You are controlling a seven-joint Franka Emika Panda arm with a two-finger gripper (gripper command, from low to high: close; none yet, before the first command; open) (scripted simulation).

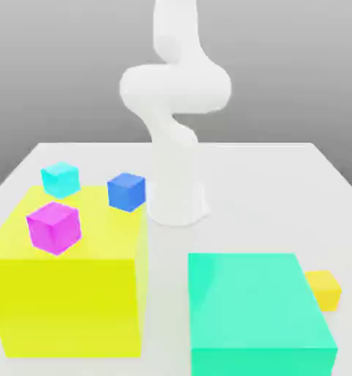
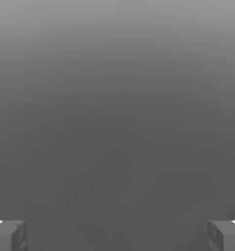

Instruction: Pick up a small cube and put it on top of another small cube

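Note:
Only one small cube lies on the white table (image 1: pixel 252 169). A magenta cube (image 1: pixel 54 226) rests on top of a big yellow block (image 1: pixel 68 294). At the block's far edge sit a cyan cube (image 1: pixel 61 178) and a blue cube (image 1: pixel 126 191); they stand on the block too. A small yellow cube (image 1: pixel 323 288) lies by the far right side of a big teal block (image 1: pixel 256 312). My gripper (image 2: pixel 117 235) is open, its grey fingertips (image 2: pixel 9 235) far apart, with nothing but grey background between them.
The white arm (image 1: pixel 175 110) rises from its base (image 1: pixel 177 205) at the table's middle and leaves the exterior view at the top. The yellow and teal blocks fill the near part of the table, with a narrow gap between them.

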